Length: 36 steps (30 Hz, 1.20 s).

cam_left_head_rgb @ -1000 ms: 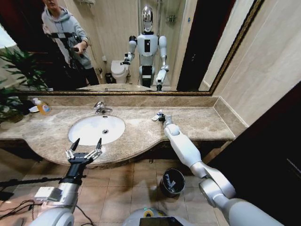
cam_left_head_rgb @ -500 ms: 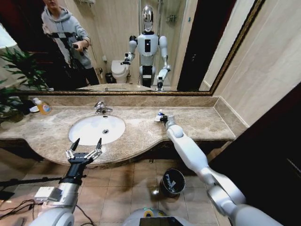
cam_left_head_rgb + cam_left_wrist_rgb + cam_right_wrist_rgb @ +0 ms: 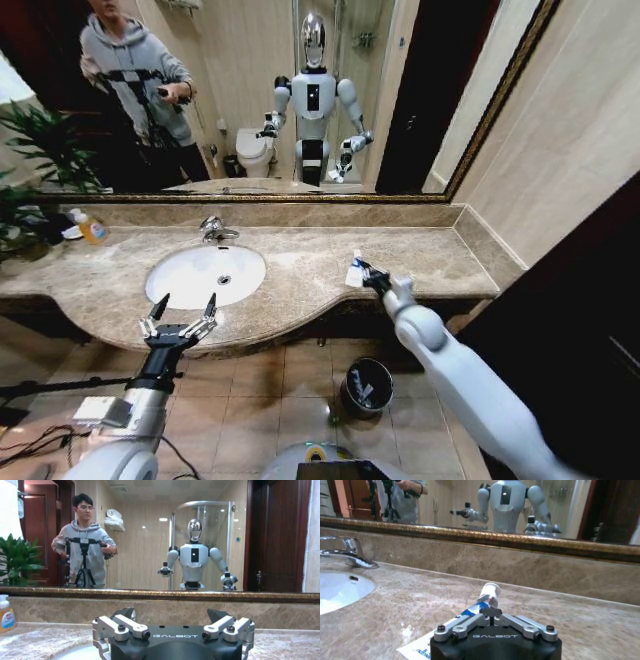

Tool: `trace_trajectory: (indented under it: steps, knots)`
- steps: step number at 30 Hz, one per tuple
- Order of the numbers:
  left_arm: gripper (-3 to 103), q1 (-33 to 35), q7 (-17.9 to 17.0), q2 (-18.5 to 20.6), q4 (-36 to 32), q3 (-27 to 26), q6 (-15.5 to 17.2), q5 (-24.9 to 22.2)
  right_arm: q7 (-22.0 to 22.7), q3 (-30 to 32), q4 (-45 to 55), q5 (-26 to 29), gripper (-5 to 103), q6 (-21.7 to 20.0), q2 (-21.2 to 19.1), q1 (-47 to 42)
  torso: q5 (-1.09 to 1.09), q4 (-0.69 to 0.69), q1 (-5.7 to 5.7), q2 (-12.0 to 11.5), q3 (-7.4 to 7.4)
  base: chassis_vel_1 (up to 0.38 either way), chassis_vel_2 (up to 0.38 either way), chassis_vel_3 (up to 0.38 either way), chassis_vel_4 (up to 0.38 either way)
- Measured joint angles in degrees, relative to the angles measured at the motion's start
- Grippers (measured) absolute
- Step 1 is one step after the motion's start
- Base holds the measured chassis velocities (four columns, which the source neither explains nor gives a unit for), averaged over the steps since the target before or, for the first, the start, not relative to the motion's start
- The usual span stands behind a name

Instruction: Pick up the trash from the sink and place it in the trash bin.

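My right gripper (image 3: 366, 274) is shut on a small white tube with blue print (image 3: 354, 270), held just above the brown marble counter to the right of the sink (image 3: 170, 283). In the right wrist view the tube (image 3: 488, 594) sticks out past the closed fingertips of the right gripper (image 3: 491, 612). The black trash bin (image 3: 368, 386) stands on the tiled floor below the counter, nearly under that gripper. My left gripper (image 3: 180, 314) is open at the counter's front edge before the basin, with nothing between its spread fingers (image 3: 217, 615).
A chrome faucet (image 3: 214, 229) rises behind the basin. A yellow soap bottle (image 3: 93, 229) and a green plant (image 3: 30, 150) are at the far left. A wide mirror (image 3: 420, 90) backs the counter, and a tiled wall closes the right side.
My right arm has drawn back from the rear of the counter toward its front right, carrying the tube with it. The left arm has stayed still.
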Motion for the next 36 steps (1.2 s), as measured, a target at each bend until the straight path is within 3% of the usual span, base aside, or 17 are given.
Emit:
trace_trajectory:
  steps: [6,11,19,27,36]
  knots:
    - [100,0.00,-0.02,0.01,0.00,-0.01,0.00,0.00,-1.31,7.22,5.73,-3.60,0,1.90,1.03,-13.28,0.00,-0.03,0.00,0.00,0.01,0.000,0.000,0.000,0.000]
    - [100,0.00,-0.01,0.00,0.00,0.00,0.00,0.00,-3.01,7.44,6.81,-6.81,0,3.87,3.09,-18.06,0.01,0.02,0.00,0.00,0.01,0.000,0.000,0.000,0.000]
    - [100,0.00,-0.02,0.00,0.00,0.00,0.00,0.00,-6.14,11.05,4.72,-15.12,0,10.59,7.41,-32.22,-0.02,-0.01,0.00,0.00,0.01,0.000,0.000,0.000,0.000]
    - [100,0.00,-0.01,0.00,0.00,0.00,0.00,0.00,-8.53,10.24,-3.33,-19.54,0,14.15,10.68,-34.72,-0.01,-0.01,0.01,-0.01,0.01,0.000,0.000,0.000,0.000]
    - [100,0.00,-0.02,0.00,0.00,-0.01,0.00,0.00,-13.36,6.15,-18.21,-17.11,0,8.40,12.55,-25.99,0.00,0.00,0.01,-0.02,0.02,0.000,0.000,0.000,0.000]
